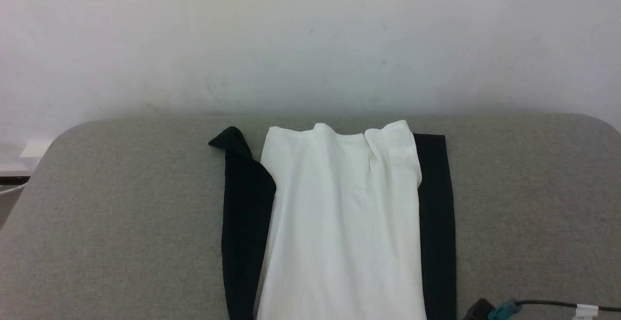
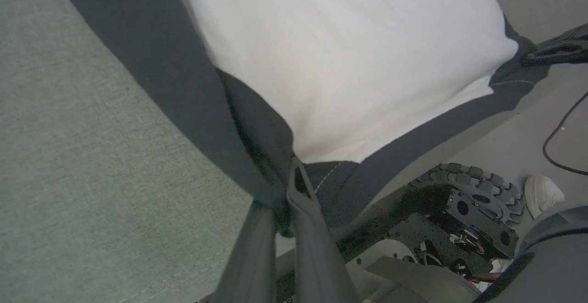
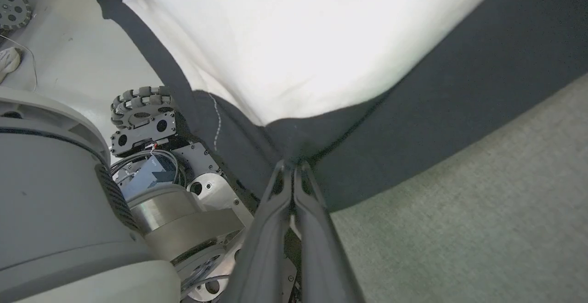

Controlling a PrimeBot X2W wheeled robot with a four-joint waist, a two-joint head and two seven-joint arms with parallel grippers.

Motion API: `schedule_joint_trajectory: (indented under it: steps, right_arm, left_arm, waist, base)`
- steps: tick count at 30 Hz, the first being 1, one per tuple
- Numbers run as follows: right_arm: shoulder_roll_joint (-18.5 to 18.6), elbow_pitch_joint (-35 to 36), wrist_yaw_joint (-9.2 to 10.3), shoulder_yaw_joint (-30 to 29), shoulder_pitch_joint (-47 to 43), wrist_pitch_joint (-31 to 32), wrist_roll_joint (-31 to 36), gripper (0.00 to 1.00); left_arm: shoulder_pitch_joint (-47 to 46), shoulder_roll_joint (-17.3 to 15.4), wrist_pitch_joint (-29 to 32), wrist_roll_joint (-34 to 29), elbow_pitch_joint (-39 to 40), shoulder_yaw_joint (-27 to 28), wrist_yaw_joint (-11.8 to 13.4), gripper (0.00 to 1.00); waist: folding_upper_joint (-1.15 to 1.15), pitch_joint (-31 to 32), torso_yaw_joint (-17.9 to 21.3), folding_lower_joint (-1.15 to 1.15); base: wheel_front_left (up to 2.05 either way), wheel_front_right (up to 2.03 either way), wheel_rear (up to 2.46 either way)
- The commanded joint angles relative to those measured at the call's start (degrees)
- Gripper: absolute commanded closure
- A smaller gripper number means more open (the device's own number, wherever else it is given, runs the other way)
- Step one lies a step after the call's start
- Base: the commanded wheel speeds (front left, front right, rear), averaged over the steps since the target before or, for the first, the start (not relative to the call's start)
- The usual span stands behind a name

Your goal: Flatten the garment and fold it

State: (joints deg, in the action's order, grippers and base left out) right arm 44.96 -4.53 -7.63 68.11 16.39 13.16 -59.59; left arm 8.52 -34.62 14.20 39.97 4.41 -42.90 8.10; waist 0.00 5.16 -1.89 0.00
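The shirt (image 1: 339, 223) lay on the worktop (image 1: 121, 203), a black sleeve along each side of its white body, far edge rumpled. I judged it mostly flattened, the folding not yet done. My left pincer (image 2: 289, 188) was clenched on black cloth at its near left corner, my right pincer (image 3: 291, 167) likewise at the near right. The head view gave the layout; the wrist views gave both grips and my wheeled base (image 2: 477, 193).

no readable text or numbers, white tag (image 1: 586, 311) on black cable (image 1: 548, 303) too small to read
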Motion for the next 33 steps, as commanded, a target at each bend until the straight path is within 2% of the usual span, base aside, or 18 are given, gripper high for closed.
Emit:
schedule_joint_trajectory:
  steps: [1, 10, 11, 12, 13, 19, 22, 27, 33]
  right_arm:
    - [0.94, -0.95, 0.14, -0.57, -1.76, 1.50, -0.33, 1.00]
    - [0.12, -2.69, 0.14, -4.16, -5.83, 4.03, 0.77, 1.00]
    - [0.00, -2.88, 0.14, -5.03, -6.03, 3.81, 1.00, 1.00]
    - [-0.17, -3.02, 0.14, -6.22, -6.12, 3.08, 1.34, 0.94]
    - [-0.39, -2.98, 0.14, -7.71, -6.13, 1.90, 1.67, 0.00]
    - [-0.55, -1.91, 0.14, -19.08, -5.65, -1.98, -0.20, 0.00]
    - [-0.62, -2.55, 0.14, -26.19, -4.11, -3.62, 1.07, 0.00]
    - [-3.93, -8.07, 0.14, -38.04, 0.29, -4.35, 11.06, 0.00]
    - [-12.83, -15.89, 0.14, -49.30, 7.28, 0.67, 24.95, 0.00]
  left_arm:
    - [0.83, -0.45, 0.40, 0.73, -0.93, 0.18, 0.47, 1.00]
    - [-0.03, 2.25, -0.79, 1.24, -4.79, -0.94, -0.96, 1.00]
    - [-0.36, 2.55, -1.30, 1.23, -5.00, -0.85, -1.19, 0.85]
    - [-0.70, 2.80, -1.91, 1.14, -5.12, -0.65, -1.28, 0.51]
    - [-1.14, 2.99, -2.72, 0.95, -5.12, -0.32, -1.32, 0.00]
    - [-4.98, 3.96, -9.41, 0.38, -3.65, 3.85, -1.21, 0.00]
    - [-7.62, 4.22, -14.00, 0.12, -2.65, 7.05, -1.26, 0.00]
    - [-13.22, 4.43, -22.99, -4.19, -2.71, 11.98, 1.20, 0.00]
    - [-17.63, 7.89, -28.70, -9.61, -3.85, 15.12, 4.07, 0.00]
  waist:
    - [0.00, 0.15, -0.21, 0.00]
    - [0.00, 0.09, -0.53, 0.00]
    - [0.00, -0.03, -0.50, 0.00]
    - [0.00, -0.20, -0.49, 0.00]
    - [0.00, -0.49, -0.49, 0.00]
    - [0.00, -2.37, -0.97, 0.00]
    - [0.00, -4.06, -1.33, 0.00]
    - [0.00, -8.76, -2.54, 0.00]
    - [0.00, -14.36, -4.92, 0.00]
  base:
    - [0.00, 0.00, 0.00]
    - [0.00, 0.00, 0.00]
    - [0.00, 0.00, 0.00]
    - [0.00, 0.00, 0.00]
    - [0.00, 0.00, 0.00]
    - [0.00, 0.00, 0.00]
    - [0.00, 0.00, 0.00]
    - [0.00, 0.00, 0.00]
    - [0.00, 0.00, 0.00]
